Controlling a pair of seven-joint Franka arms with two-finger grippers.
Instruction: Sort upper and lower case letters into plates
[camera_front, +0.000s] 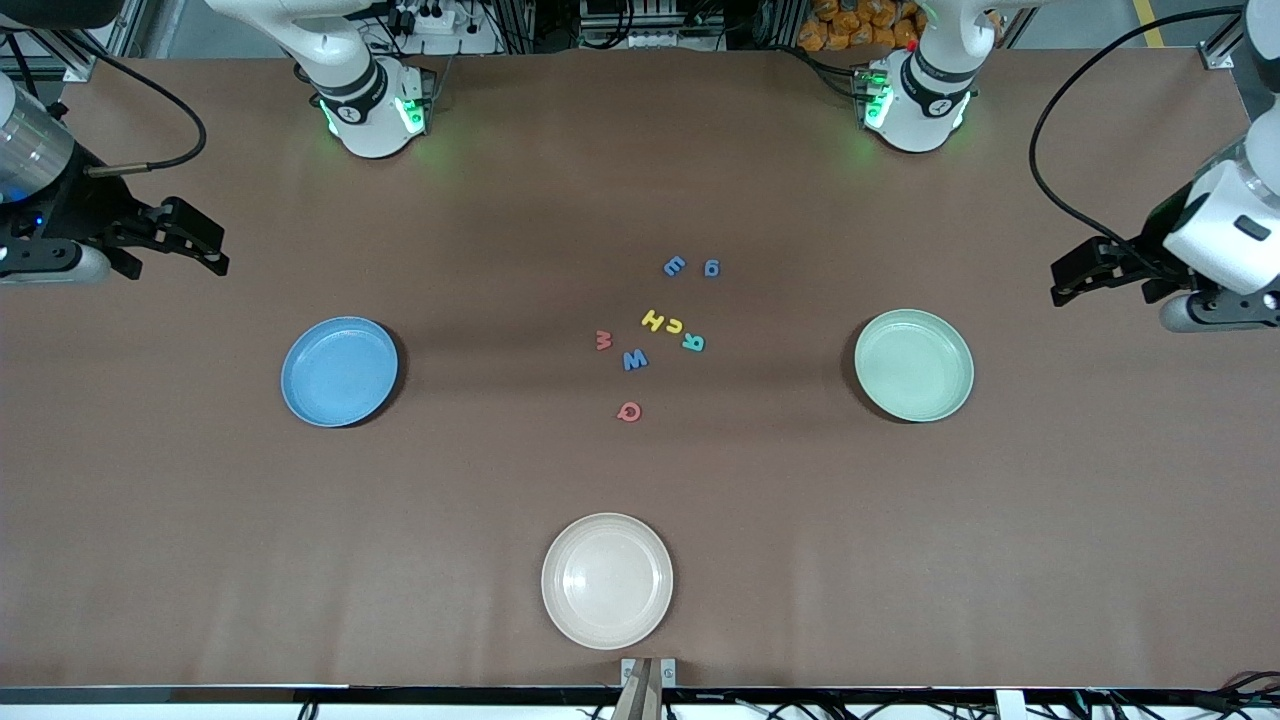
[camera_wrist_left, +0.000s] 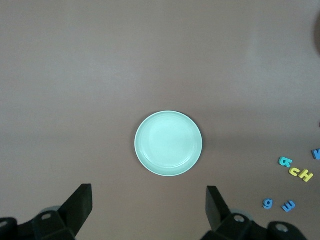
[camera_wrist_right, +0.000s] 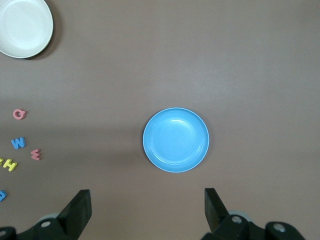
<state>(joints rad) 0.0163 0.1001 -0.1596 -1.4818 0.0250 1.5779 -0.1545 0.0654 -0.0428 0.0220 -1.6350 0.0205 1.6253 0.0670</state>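
Observation:
Eight small letters lie in a loose cluster mid-table: blue E (camera_front: 675, 266), blue g (camera_front: 711, 267), yellow H (camera_front: 654, 319) and c (camera_front: 676, 327), teal R (camera_front: 693, 342), red w (camera_front: 604, 340), blue W (camera_front: 635, 360), red Q (camera_front: 629, 411). The blue plate (camera_front: 340, 371) (camera_wrist_right: 176, 139) is empty, toward the right arm's end. The mint green plate (camera_front: 914, 364) (camera_wrist_left: 168, 143) is empty, toward the left arm's end. My right gripper (camera_front: 212, 250) (camera_wrist_right: 147, 206) is open and empty over bare table. My left gripper (camera_front: 1062, 282) (camera_wrist_left: 149, 202) is open and empty over bare table.
A cream-beige plate (camera_front: 607, 580) (camera_wrist_right: 25, 25) sits empty near the table's front edge, nearer the camera than the letters. Both arm bases (camera_front: 370, 110) (camera_front: 915, 100) stand along the table's back edge.

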